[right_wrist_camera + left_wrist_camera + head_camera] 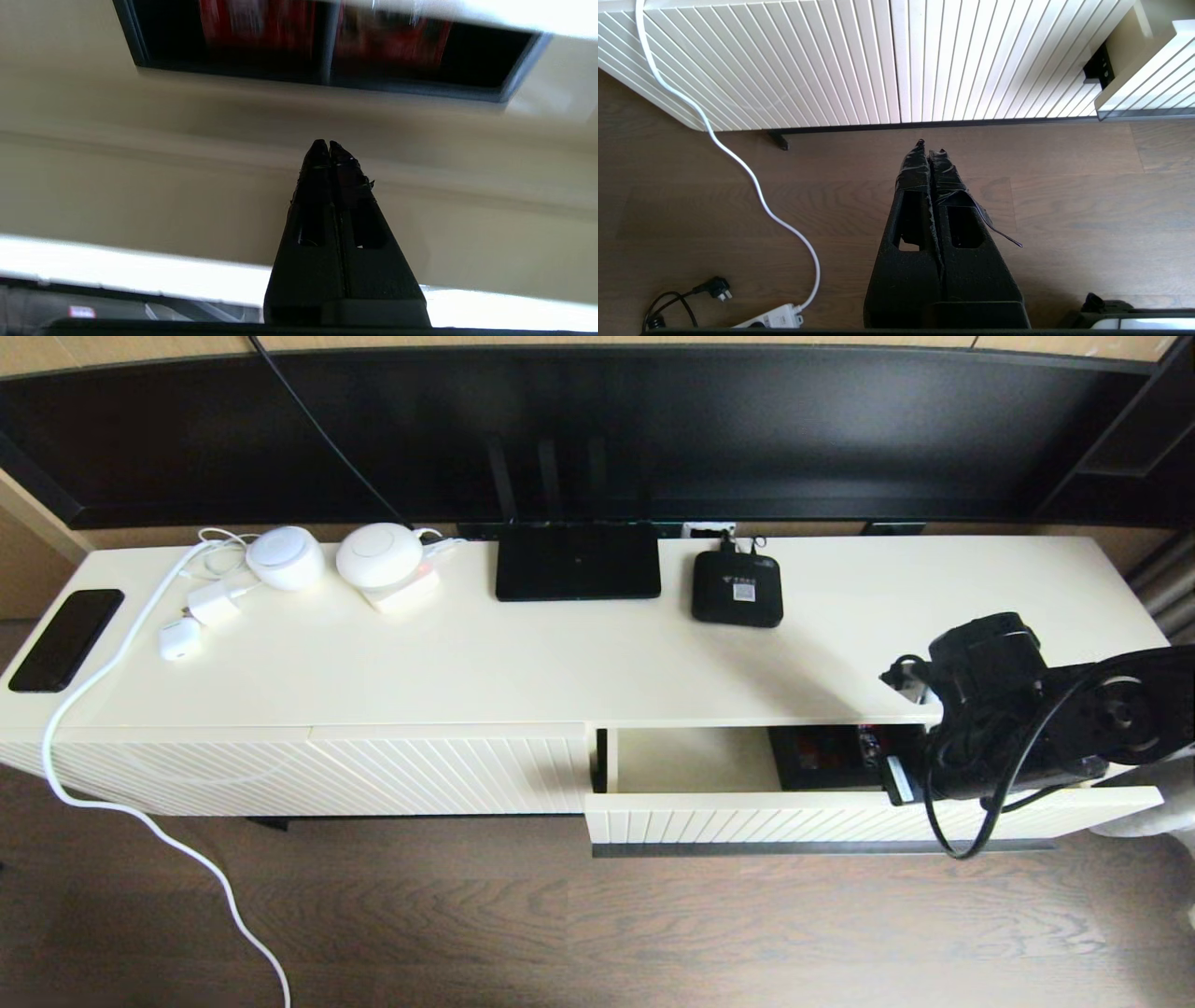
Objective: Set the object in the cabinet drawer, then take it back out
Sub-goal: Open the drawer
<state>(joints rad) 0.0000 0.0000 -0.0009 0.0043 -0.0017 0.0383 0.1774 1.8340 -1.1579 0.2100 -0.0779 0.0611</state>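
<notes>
You had the cabinet drawer (691, 817) pulled open on the right half of the cream cabinet (560, 663), its ribbed front and dark handle bar (822, 847) facing the floor side in the head view. The organiser box (826, 756) sat inside the drawer, toward its back and right of centre, partly under the cabinet top, with red packets (254, 21) showing in its compartments in the right wrist view. Your right gripper (329, 145) was over the drawer's smooth interior, in front of the box and not touching it, fingers pressed together with nothing between them. In the head view the right arm (1027, 719) covered the drawer's right end and the box's right edge. Your left gripper (930, 145) hung low over the wood floor (1064, 210) in front of the closed ribbed panel (831, 60), fingers pressed together too, empty. On the cabinet top you had the router (577, 560) at centre back, the small black device (737, 588) just right of it, two white round devices (327, 555) further left, a white charger (215, 602), a small white case (178, 638) and a phone (67, 639) at the far left end. A white cable (140, 812) ran off the left end down to the floor, reaching a power strip (773, 317) in the left wrist view.
</notes>
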